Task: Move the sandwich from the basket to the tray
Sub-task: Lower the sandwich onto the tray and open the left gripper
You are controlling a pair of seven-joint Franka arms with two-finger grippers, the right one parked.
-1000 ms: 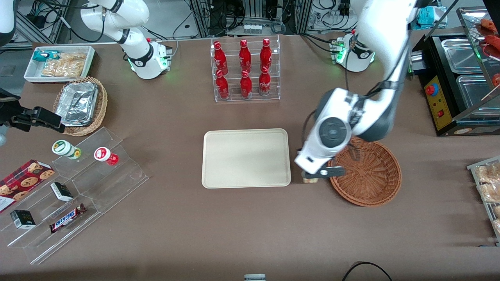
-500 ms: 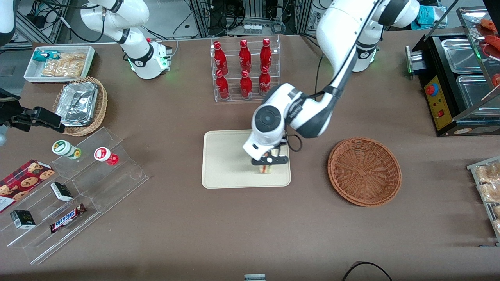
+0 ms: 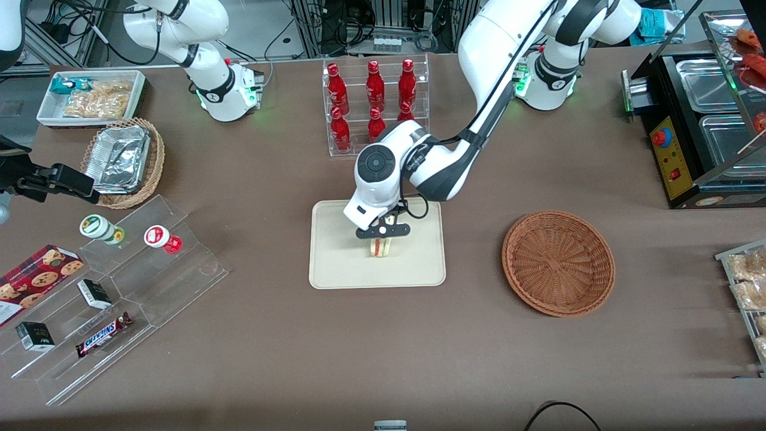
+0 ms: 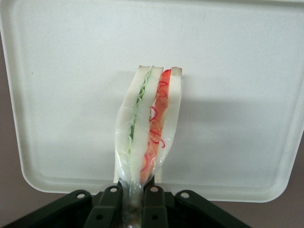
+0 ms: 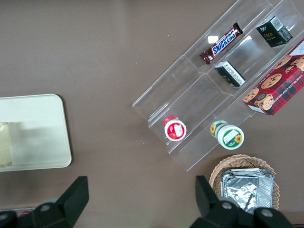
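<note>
Sandwich (image 4: 148, 128) pinched in claw (image 3: 381, 238) | over tray (image 3: 335, 263) | arm bent downward

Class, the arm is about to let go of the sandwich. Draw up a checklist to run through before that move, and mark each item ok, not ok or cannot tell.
1. Tool gripping the sandwich: ok, the fingers are shut on its wrapped end in the left wrist view.
2. Sandwich over the tray, inside its rim: ok.
3. Sandwich out of the basket: ok, nothing lies in the basket.
4. Landing spot on the tray bare: ok, nothing else lies on it.
5. Sandwich touching the tray surface: cannot tell, neither view shows the contact.
6. Sandwich will stay put once let go: cannot tell, it is held on edge and may tip flat.
</note>
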